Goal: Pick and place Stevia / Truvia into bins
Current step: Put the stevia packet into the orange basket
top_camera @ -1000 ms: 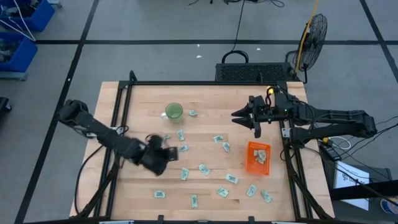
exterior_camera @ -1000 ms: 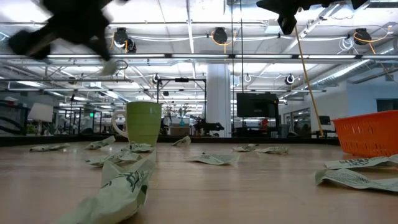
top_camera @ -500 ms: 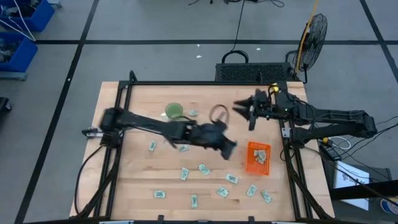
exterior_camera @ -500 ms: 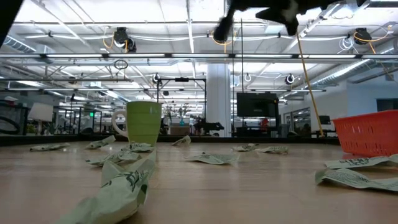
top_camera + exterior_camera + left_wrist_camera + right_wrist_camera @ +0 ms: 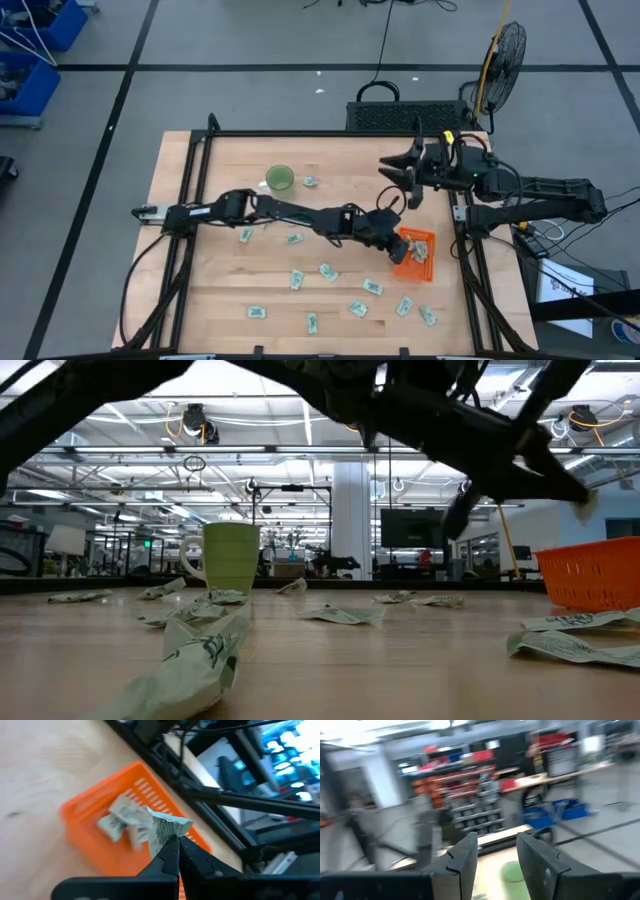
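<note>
About thirteen small flat pale green and white paper packets lie scattered on the pale wooden worktop, and a few more sit in the single orange slotted plastic bin at its right side. One round green cup stands toward the far side. The left gripper, arm stretched long across the worktop, hangs over the bin's edge, jaws clamped on one crumpled packet. The right gripper hovers beyond the bin, jaws apart.
</note>
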